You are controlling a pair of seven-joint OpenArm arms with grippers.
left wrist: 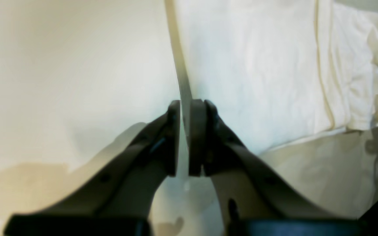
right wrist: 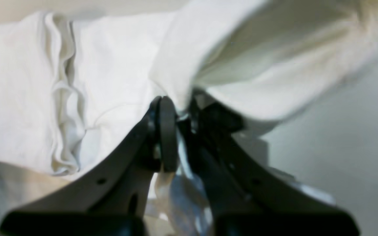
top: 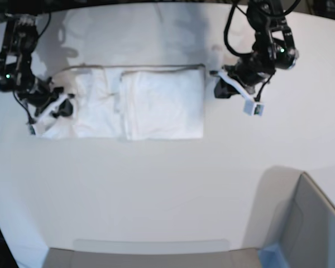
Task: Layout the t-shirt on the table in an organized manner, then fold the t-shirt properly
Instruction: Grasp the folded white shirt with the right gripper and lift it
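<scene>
The t-shirt (top: 139, 103) lies folded over on the table (top: 156, 190), one end lifted, its long axis running across between my arms. My right gripper (right wrist: 179, 121) is pinched on cloth at its end; my left gripper (left wrist: 184, 137) sits at the opposite edge, jaws nearly together, nothing between them.

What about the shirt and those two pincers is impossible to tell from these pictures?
- t-shirt: its printed front is hidden in every view; only plain white cloth faces up.
- right pincer: right wrist view is blurred; bunched cloth covers its tips.
- left pincer: nothing about its grip; the left wrist view shows no cloth between its tips.
</scene>
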